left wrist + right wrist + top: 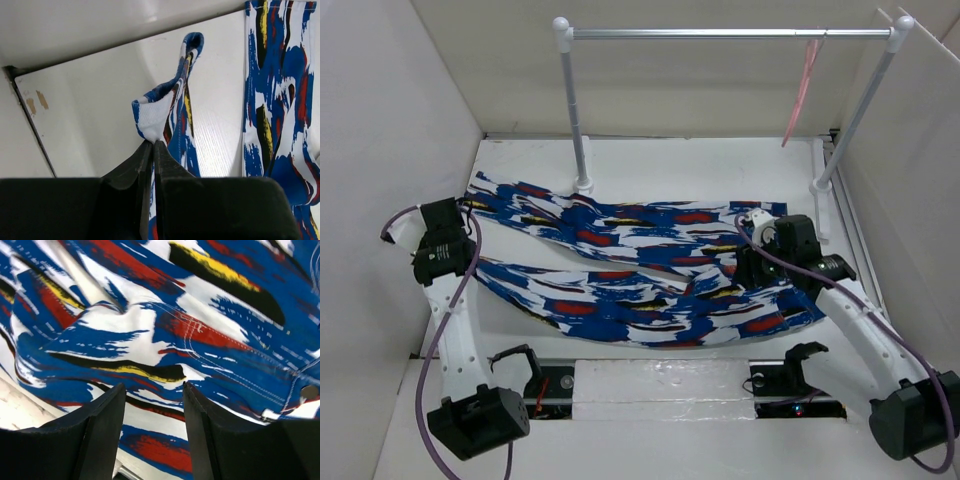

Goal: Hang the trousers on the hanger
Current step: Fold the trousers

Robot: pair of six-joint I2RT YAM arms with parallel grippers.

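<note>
Left fingers point(142, 172) pressed tight together — right fingers point(102, 427) apart, tips angled downward.

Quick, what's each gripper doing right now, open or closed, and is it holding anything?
Left gripper: closed, pinching a fold of the trousers.
Right gripper: open above the trousers, holding nothing.

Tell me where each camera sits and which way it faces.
Top external: above and behind the left arm and right arm, both in view, looking down on table, trousers, rail and hanger.
Left wrist: on the left arm, looking along the shut left gripper pinching a trouser leg's end.
Right wrist: on the right arm, looking down past the open right gripper at the waist button.
Shared: all three see the trousers.
</note>
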